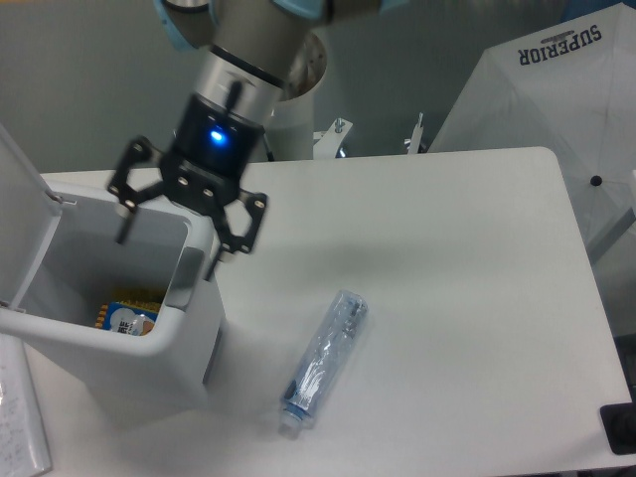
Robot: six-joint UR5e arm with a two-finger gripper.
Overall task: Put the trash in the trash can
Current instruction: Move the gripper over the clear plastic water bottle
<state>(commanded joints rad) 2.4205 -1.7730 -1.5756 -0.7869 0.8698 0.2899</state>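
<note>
While the white surface [447, 248] fills most of the view, the next largest thing on it is the trash can [119, 338], a white rectangular bin standing at the left side with its lid [22, 199] swung up and back. Its grey push-tab [186, 279] shows on the near right wall of the rim. Down inside the bin lies an orange-and-blue printed packet [124, 315]; whether the clear wrapper is also in there cannot be told from this angle.

Above the bin's right rim hangs the robot arm [253, 45], reaching down from the top of the frame, with a blue light glowing on its wrist. Its end effector [171, 238] has its two dark fingers spread wide apart, one finger over the bin's opening and the other just outside the right wall, above the surface. Nothing is held between them.

Well apart from the bin, toward the lower middle of the surface, lies the crushed water bottle [325, 358], clear with a bluish label, resting on its side at a slant with its white cap [290, 421] pointing toward the near edge. It touches neither the bin nor the end effector.
</note>
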